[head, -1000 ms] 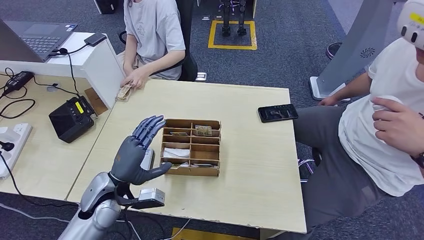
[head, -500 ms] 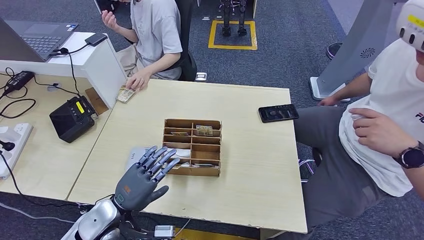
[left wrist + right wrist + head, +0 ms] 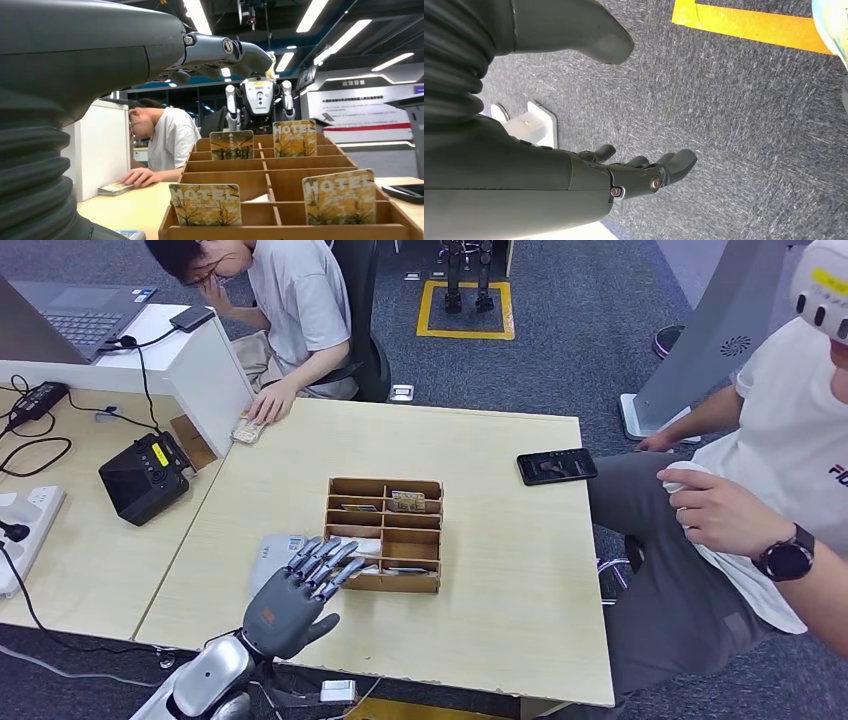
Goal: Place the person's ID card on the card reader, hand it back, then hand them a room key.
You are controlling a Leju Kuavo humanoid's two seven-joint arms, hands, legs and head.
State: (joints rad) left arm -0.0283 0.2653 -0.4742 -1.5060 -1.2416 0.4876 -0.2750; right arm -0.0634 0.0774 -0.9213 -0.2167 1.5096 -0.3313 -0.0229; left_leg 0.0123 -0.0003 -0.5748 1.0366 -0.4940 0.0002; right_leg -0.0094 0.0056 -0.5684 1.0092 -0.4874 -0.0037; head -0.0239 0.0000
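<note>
**Left hand spread above the card reader, beside the key box**

The light wooden table (image 3: pixel 480 460) is seen across the middle of the head view. At its far upper-left corner a seated person (image 3: pixel 290 300) is shown with a hand resting on a small card-like stack (image 3: pixel 245 428); whether that is the ID card cannot be made out. A second person (image 3: pixel 770 490) is cut off by the right edge of the frame.

At the centre of the table the wooden compartment box (image 3: pixel 384 534) is seen from above, with its contents hard to read. In the left wrist view the same box (image 3: pixel 290 200) is seen from the side, and room key cards (image 3: pixel 205 204) printed "HOTEL" are shown standing upright in several compartments.

Just left of the box, a flat grey card reader (image 3: pixel 272 554) is partly hidden by the left hand (image 3: pixel 295 598), which is held over it with fingers released, spread and grasping nothing. Contact with the reader cannot be told.

In the right wrist view the right hand (image 3: pixel 634 172) is shown above grey carpet, fingers loosely extended around nothing.

A black phone (image 3: pixel 556 466) is seen at the right of the table.
</note>
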